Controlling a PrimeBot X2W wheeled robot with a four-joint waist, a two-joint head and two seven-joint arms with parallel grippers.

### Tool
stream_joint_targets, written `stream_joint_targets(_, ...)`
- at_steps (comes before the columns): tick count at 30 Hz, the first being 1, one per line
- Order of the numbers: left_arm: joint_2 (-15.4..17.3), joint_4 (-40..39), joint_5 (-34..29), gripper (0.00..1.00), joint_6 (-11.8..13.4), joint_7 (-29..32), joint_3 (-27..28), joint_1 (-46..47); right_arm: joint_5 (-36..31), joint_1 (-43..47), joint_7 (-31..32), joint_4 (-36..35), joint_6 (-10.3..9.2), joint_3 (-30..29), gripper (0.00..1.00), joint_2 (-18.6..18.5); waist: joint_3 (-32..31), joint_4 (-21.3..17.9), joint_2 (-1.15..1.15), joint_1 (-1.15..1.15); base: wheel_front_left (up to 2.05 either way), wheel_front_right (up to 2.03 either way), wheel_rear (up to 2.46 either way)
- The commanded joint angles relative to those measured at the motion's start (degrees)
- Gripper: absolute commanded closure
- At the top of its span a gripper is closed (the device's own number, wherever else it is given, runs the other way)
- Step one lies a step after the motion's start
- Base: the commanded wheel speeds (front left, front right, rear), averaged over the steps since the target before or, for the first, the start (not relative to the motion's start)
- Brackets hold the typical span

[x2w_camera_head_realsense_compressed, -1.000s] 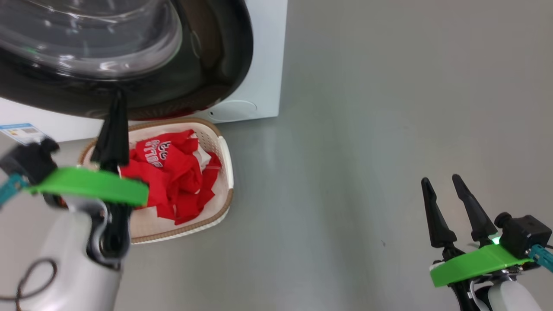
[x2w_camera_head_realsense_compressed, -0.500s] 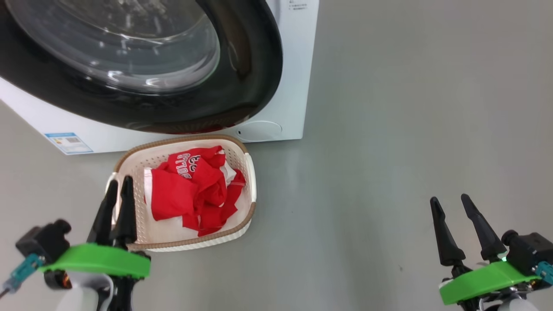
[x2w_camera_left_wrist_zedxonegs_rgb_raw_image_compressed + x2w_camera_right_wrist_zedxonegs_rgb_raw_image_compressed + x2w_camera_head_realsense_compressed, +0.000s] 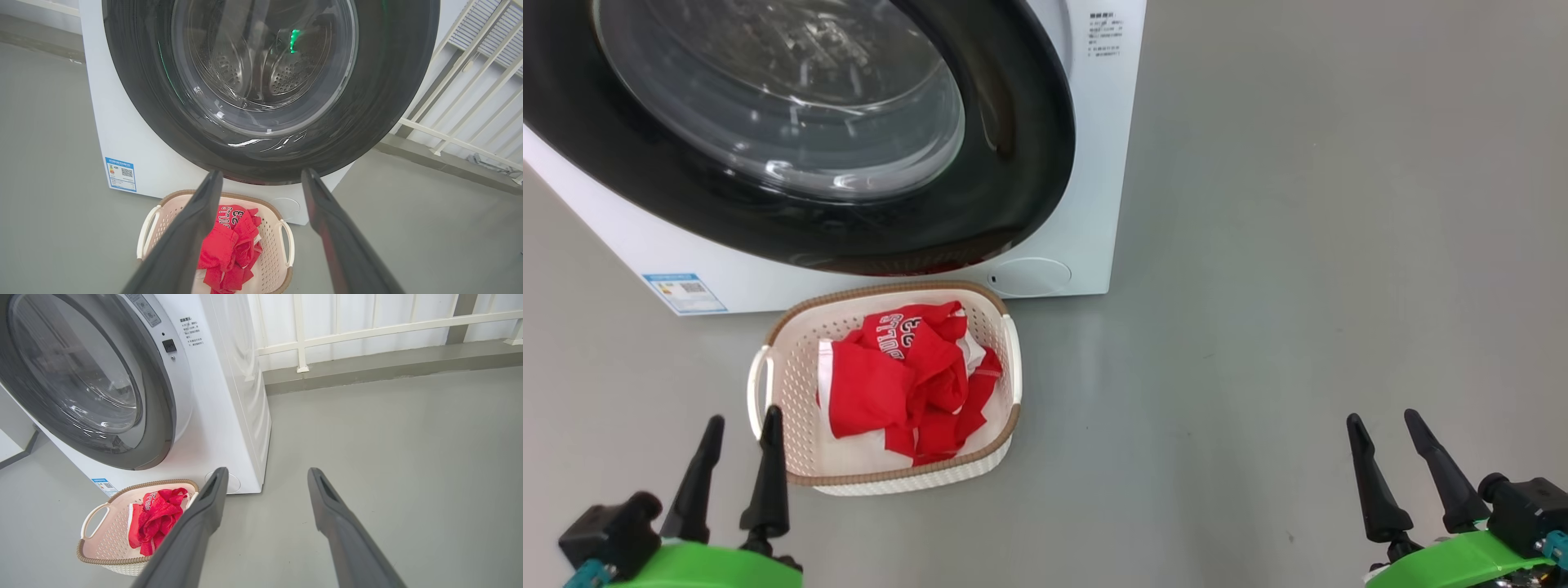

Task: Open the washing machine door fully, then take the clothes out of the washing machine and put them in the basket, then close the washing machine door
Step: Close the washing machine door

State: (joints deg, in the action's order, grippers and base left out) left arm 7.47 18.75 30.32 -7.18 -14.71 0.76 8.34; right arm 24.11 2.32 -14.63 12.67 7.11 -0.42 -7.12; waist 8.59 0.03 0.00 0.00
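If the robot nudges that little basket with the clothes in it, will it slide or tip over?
Probably slides: the basket is low and wide on smooth floor. Likely light, being perforated plastic holding only crumpled clothes.

Left gripper (image 3: 743,418), right gripper (image 3: 1382,416): same build. Each has two long black fingers (image 3: 1372,490), slim cones tapering to blunt points, collar near base. Bright green plastic bracket (image 3: 1454,557) beneath. Black camera block (image 3: 1523,508) at bracket's 2 o'clock on right unit, 10 o'clock on left. Teal connector (image 3: 1558,545) alongside.
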Motion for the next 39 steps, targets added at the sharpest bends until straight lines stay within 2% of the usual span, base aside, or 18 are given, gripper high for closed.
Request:
stream_joint_targets(1,1.0,-2.2,-2.0,0.00,-0.3,-0.3,2.7,-0.6,-0.6,0.2,-0.4,-1.3,0.37,0.8,0.00,-1.2,-0.6,0.1,0.00,0.00,0.00,0.00,0.00)
stream_joint_targets(16,-1.9,-8.8,-15.3,0.00,-0.3,-0.3,8.3,-8.1,-0.7,3.5,-0.4,-2.1,0.37,-0.4,0.00,-1.3,-3.1,0.1,0.00,0.00,0.00,0.00,0.00)
stream_joint_targets(34,-4.0,-8.3,-18.3,0.00,-0.3,-0.3,9.1,-8.1,-0.9,2.3,-0.4,-2.4,0.37,0.5,0.00,-0.7,-2.2,0.7,0.00,0.00,0.00,0.00,0.00)
stream_joint_targets(35,-4.1,-8.4,-18.4,0.00,-0.3,-0.3,9.1,-8.0,-0.7,2.0,-0.4,-2.4,0.37,0.9,0.20,-0.7,-2.1,0.9,0.00,0.00,0.00,0.00,0.00)
stream_joint_targets(36,-4.1,-8.3,-18.5,0.00,-0.3,-0.3,9.1,-7.9,-0.4,1.7,-0.4,-2.5,0.37,1.3,0.49,-0.7,-2.0,1.0,0.00,0.00,0.00,0.00,0.00)
stream_joint_targets(37,-4.2,-8.3,-18.6,0.00,-0.3,-0.3,9.2,-7.8,-0.2,1.2,-0.4,-2.5,0.37,1.7,0.64,-0.7,-1.8,1.2,0.00,0.00,0.00,0.00,0.00)
stream_joint_targets(39,-4.4,-8.2,-18.7,0.00,-0.3,-0.3,8.7,-7.4,0.1,0.0,-0.4,-2.6,0.37,2.8,1.00,-0.6,-1.5,2.0,0.00,0.00,0.00,0.00,0.00)
